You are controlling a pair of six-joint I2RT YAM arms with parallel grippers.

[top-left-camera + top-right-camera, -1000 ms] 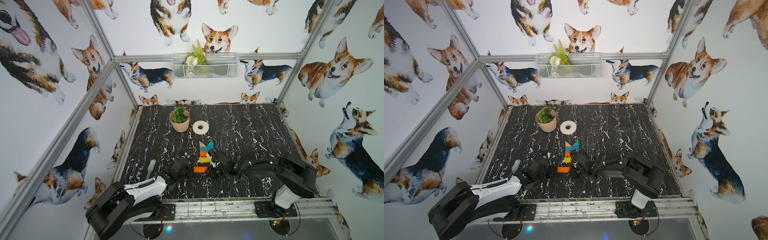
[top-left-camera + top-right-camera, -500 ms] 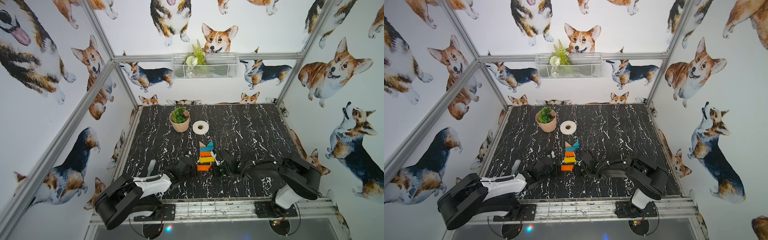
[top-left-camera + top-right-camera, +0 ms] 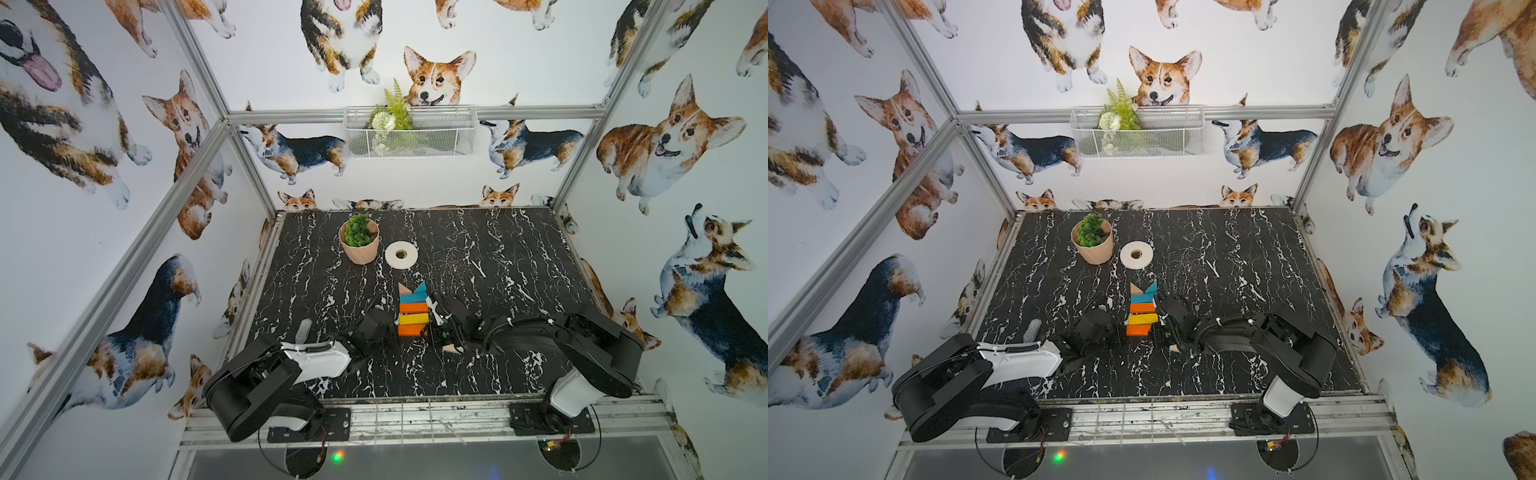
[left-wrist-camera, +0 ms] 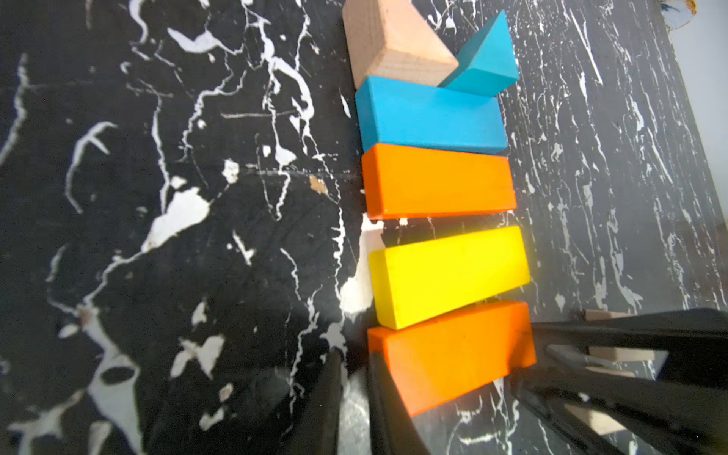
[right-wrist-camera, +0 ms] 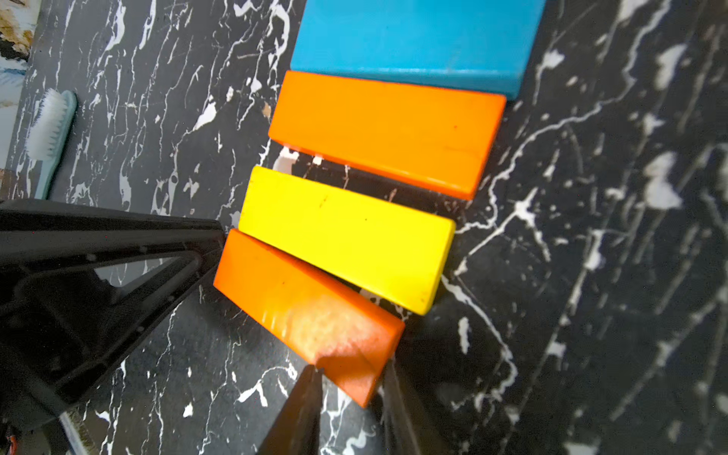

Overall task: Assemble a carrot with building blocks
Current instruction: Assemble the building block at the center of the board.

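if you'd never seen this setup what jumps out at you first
The bright column of building blocks mid-table: teal, orange, yellow, orange bars. The left gripper and right gripper flank its near end. Corgi wallpaper covers every wall.
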